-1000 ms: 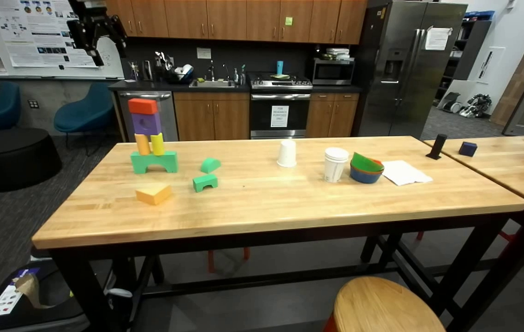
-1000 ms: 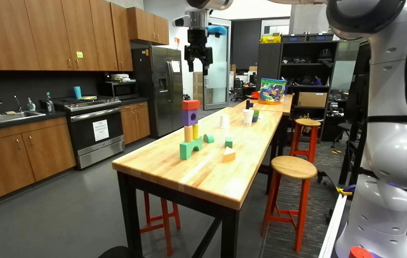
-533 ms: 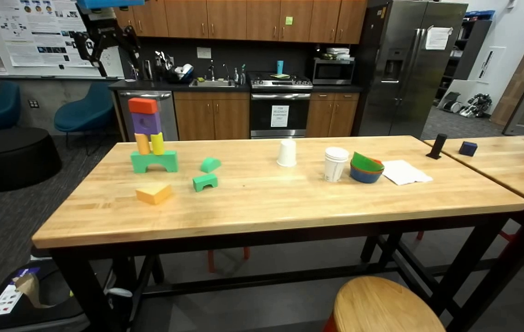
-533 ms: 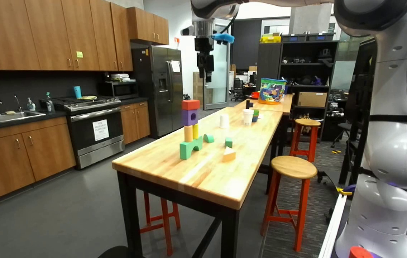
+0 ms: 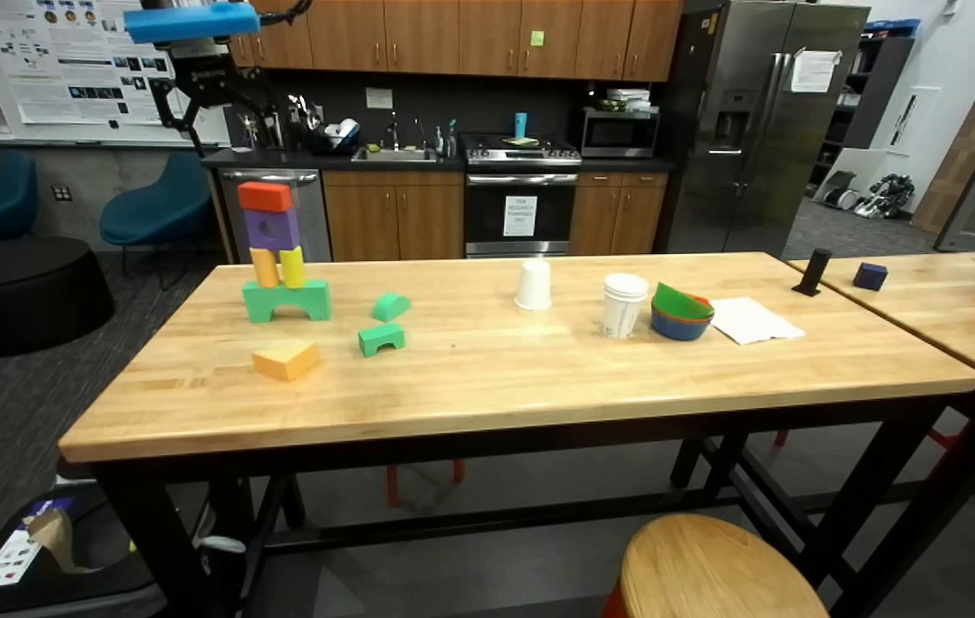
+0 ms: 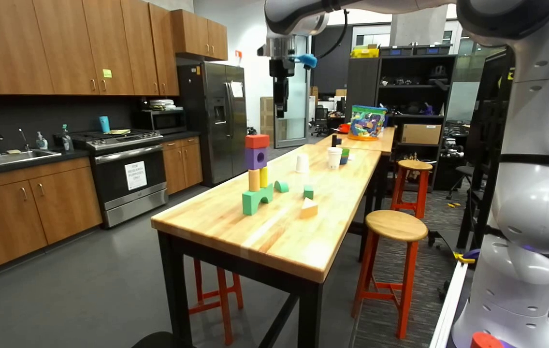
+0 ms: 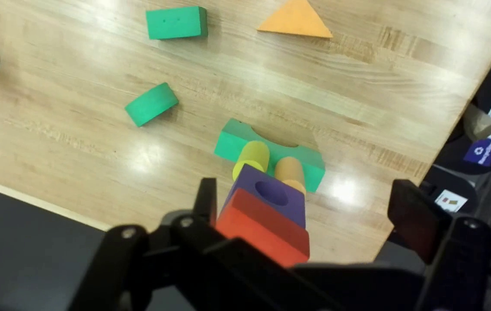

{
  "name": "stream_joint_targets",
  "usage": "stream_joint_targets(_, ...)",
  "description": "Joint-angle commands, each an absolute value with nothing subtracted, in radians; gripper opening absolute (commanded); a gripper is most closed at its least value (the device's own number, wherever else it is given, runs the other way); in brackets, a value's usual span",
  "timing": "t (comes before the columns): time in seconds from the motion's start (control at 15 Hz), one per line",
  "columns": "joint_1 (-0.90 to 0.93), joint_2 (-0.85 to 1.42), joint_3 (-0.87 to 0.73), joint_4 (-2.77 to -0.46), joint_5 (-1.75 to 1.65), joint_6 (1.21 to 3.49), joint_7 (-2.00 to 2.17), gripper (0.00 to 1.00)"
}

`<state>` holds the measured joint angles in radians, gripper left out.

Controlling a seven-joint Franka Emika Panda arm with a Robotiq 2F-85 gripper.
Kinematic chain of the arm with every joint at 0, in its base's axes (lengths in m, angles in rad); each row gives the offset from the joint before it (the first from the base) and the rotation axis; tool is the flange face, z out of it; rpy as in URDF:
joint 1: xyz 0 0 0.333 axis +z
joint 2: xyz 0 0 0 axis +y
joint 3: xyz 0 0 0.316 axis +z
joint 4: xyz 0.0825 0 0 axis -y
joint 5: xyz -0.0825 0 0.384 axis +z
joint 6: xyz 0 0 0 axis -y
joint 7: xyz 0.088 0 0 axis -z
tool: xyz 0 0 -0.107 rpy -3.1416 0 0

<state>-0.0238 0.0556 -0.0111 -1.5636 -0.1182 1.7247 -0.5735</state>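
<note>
Writing first: I've got the sheet (image 5: 520, 216) on the oven door (image 5: 484, 227), and it says FOR RESEARCH PURPOSES ONLY, legible in both exterior views. The poster (image 5: 80, 69) at the back is too small for me, same with the note (image 5: 814, 71) on the fridge (image 5: 732, 180). In the wrist view, out past the end of the table (image 5: 496, 369), I catch a purple label (image 7: 483, 151) with a white recycling symbol on a black bin (image 7: 455, 155); its lettering is too fine. Now my gripper (image 7: 304, 203): fingers (image 7: 205, 198) spread wide, hanging higher than the block tower (image 6: 256, 166), which stands near the corner where that end meets the stove-side edge. The red block (image 5: 265, 197) is on top, below my fingers with a gap I can see in both exterior views; the wrist view shows it between them, nearer the one at the picture's left. Under it comes the purple block (image 5: 283, 230), resting on an upright yellow cylinder (image 5: 293, 269) and orange cylinder (image 5: 265, 269), both on the big green arch (image 5: 287, 295). Farther from that end sit a green half-round (image 5: 390, 307) and a small green arch (image 5: 381, 336); of the loose blocks, the orange triangle (image 5: 286, 360) lies closest to the opposite long edge.
</note>
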Motion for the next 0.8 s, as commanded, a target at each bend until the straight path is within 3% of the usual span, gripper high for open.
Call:
stream_joint_targets(0.0, -0.024, 0.051, -0.01, -1.573, -0.118, 1.75, -0.535, 1.0)
stream_joint_targets(0.73, -0.013, 0.024, -0.003, -1.654, 0.002, 1.863, -0.27, 1.0)
